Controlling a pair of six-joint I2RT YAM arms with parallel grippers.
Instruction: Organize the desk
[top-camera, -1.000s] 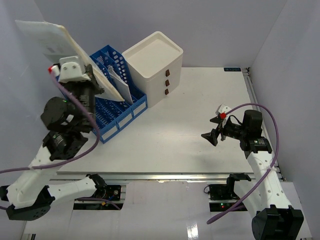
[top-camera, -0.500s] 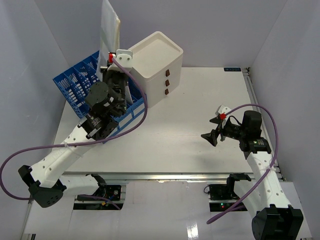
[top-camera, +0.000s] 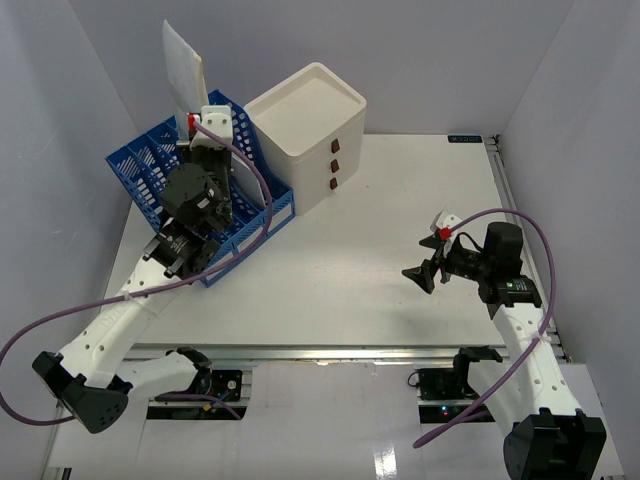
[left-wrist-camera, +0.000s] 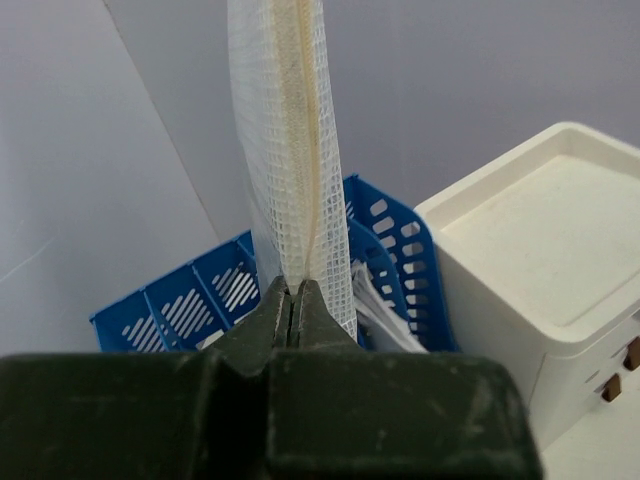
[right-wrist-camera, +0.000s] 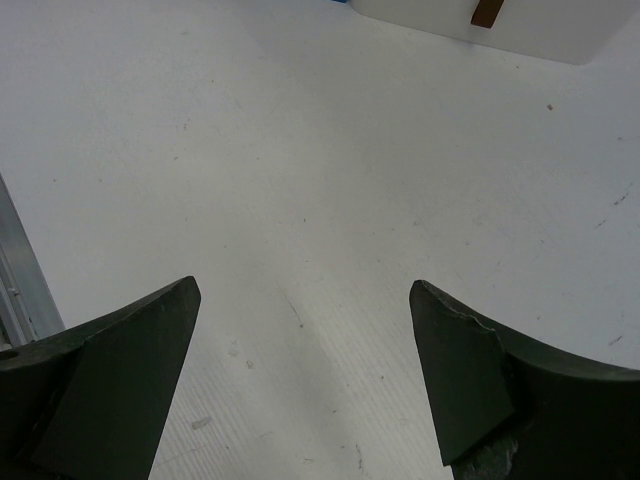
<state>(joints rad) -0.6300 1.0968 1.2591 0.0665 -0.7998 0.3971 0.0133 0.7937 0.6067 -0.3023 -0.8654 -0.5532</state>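
My left end effector (left-wrist-camera: 293, 305) clamps the mesh pouch (left-wrist-camera: 290, 150) upright, to slot into the blue rack (top-camera: 150, 165) at the table's (top-camera: 380, 230) ten o'clock (I judge); right end effector (right-wrist-camera: 302, 290) gapes empty.

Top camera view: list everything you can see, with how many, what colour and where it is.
desk: one, white, fills the middle of the view, metal rail at the near edge
file rack: one, blue, far left corner of the desk
papers: count unclear, white, standing in the file rack
drawer box: one, white, far side of the desk, right beside the file rack
handles: three, brown, stacked on the drawer box front
mesh pouch: one, clear white, held upright above the file rack
left gripper: one, dark, shut on the mesh pouch's lower edge
right gripper: one, dark, open and holding nothing, above bare desk on the right
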